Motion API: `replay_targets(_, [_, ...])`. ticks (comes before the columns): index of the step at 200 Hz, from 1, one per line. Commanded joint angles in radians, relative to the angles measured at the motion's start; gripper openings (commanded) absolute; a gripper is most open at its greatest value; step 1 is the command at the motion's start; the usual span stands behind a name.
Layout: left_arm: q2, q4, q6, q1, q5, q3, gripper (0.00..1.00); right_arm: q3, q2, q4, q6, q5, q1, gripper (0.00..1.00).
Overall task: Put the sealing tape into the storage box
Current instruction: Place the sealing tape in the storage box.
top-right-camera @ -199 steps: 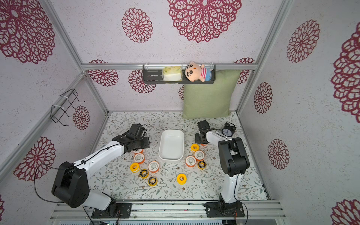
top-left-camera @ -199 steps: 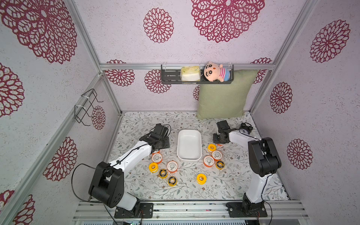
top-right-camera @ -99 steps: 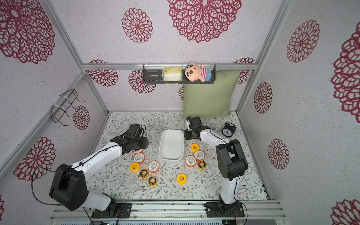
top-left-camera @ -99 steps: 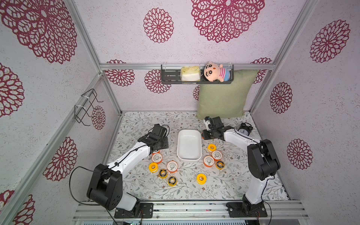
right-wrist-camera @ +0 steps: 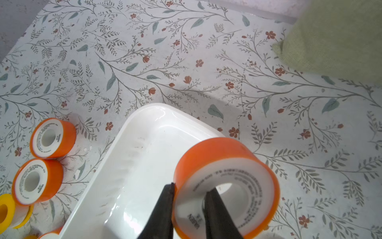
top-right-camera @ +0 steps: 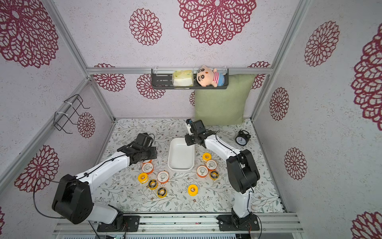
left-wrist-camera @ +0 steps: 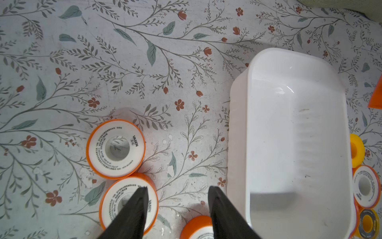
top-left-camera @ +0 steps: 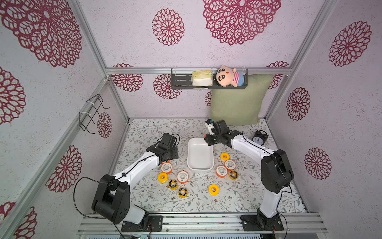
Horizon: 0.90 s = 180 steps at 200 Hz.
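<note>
Right jaws pinching wall of orange spool (right-wrist-camera: 217, 153), beside rounded white plastic tub (right-wrist-camera: 157, 107), left jaws half-open, empty

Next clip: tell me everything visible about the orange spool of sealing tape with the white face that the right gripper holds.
The orange plastic spool with a white printed face is a short, wide ring with an open centre hole and small dark lettering around the face. It hangs tilted, clear of the floral-patterned table, apparently over one end of the shallow white plastic storage box. The right gripper is shut on its wall, one jaw outside the rim and the other through the hole. Nothing else touches it.
</note>
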Motion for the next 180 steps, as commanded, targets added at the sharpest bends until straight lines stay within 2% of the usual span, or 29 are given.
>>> replay_targets(1, [-0.033,0.025,0.008,0.009,-0.014,-0.018,0.54,0.062,0.047,-0.059,-0.035,-0.017,0.02,0.21])
replay_targets(108, [-0.038,0.028,0.007,0.013,-0.008,-0.028,0.54,0.166,0.204,-0.158,-0.033,0.081,0.052,0.23])
replay_targets(180, [-0.035,0.025,0.007,0.014,-0.003,-0.026,0.54,0.206,0.256,-0.181,-0.03,0.107,0.056,0.3])
